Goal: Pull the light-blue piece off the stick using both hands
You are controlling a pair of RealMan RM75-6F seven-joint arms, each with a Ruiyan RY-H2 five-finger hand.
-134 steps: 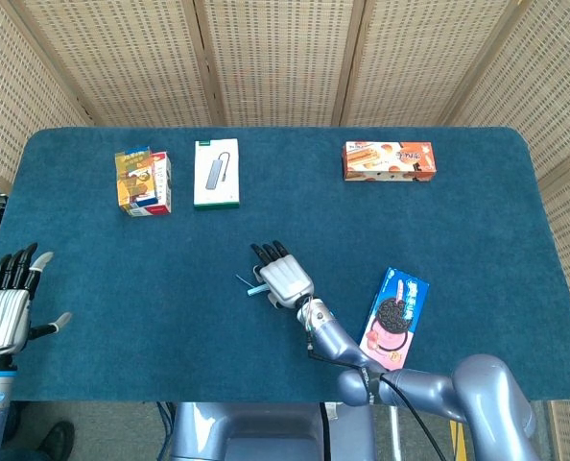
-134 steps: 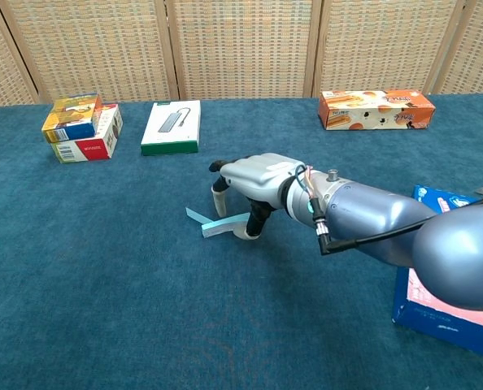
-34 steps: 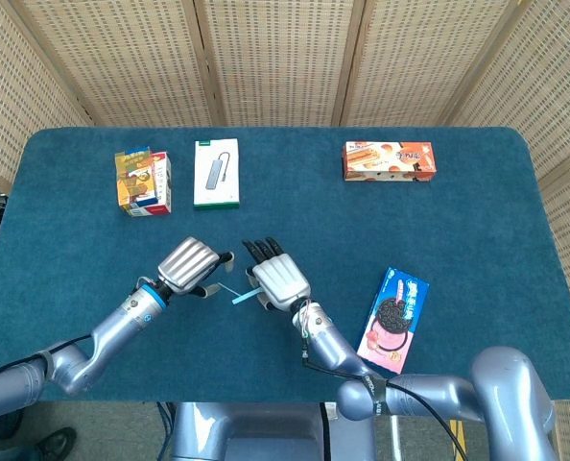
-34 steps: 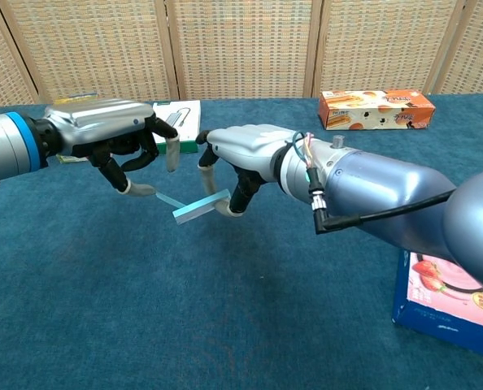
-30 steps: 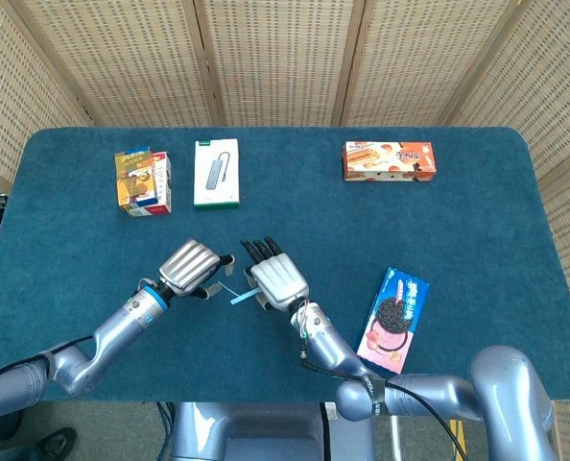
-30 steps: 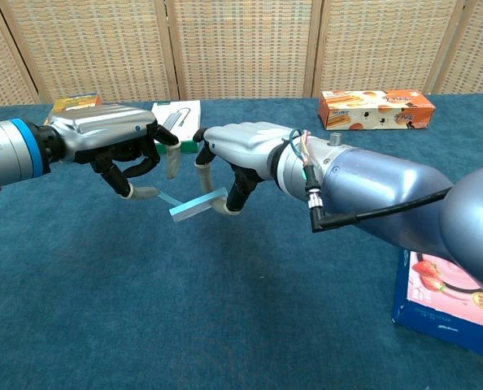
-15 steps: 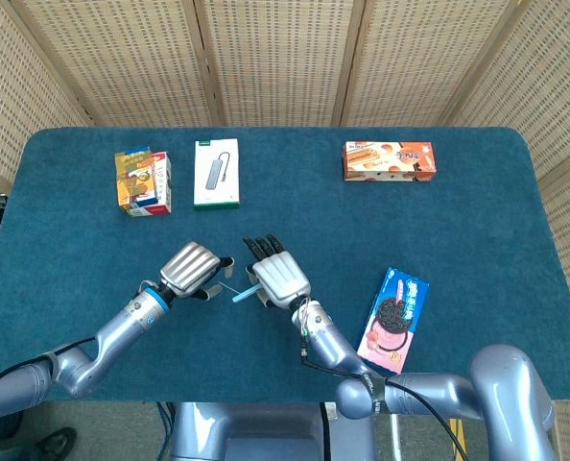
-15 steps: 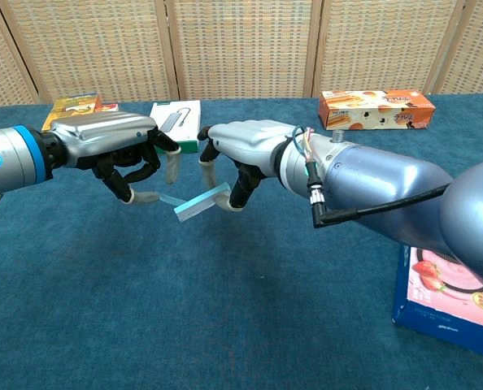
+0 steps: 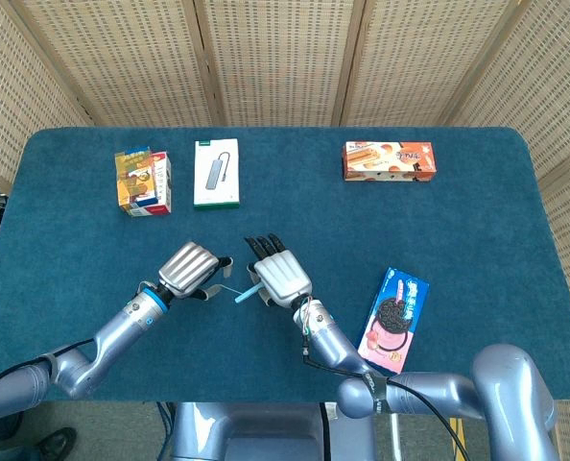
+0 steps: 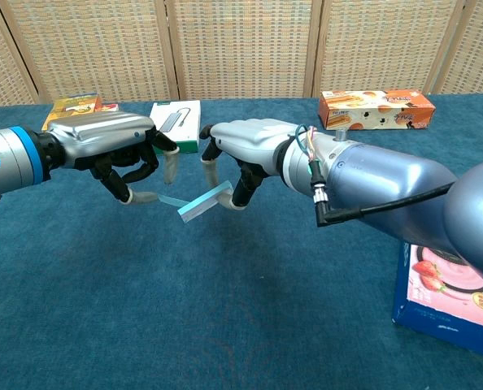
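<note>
- Left hand: silver five-finger hand on a blue-banded forearm, lifted off the table at about 9 o'clock of the scene's middle; fingers curled in, their tips still apart at the free end of the thin pale-blue stick.
- Right hand: silver five-finger hand on a grey arm, just beside the left hand at its 3 o'clock; thumb and fingers pinch the flat, light-blue rectangular piece, other fingers bent down around it.
- Stick and piece: held in the air between the two hands, above the dark teal carpeted table; the piece slants down toward 8 o'clock from the right hand, the stick runs on toward the left hand. In the head view the pair shows as a short blue sliver between the hands.
- Progress, as judged: only the right hand's grasp is set and the assembly is lifted; the piece looks still joined to the stick, so the pulling apart is yet to do.
- Remaining: close the left hand on the stick, then draw the hands in opposite directions along the stick's line until the piece slides free.
- Other stock on the table: white flat box with a grey adapter pictured at 11 o'clock; stacked yellow and red-white cartons further left; orange biscuit box at 1 o'clock; blue-and-pink cookie packet at 4 o'clock.
</note>
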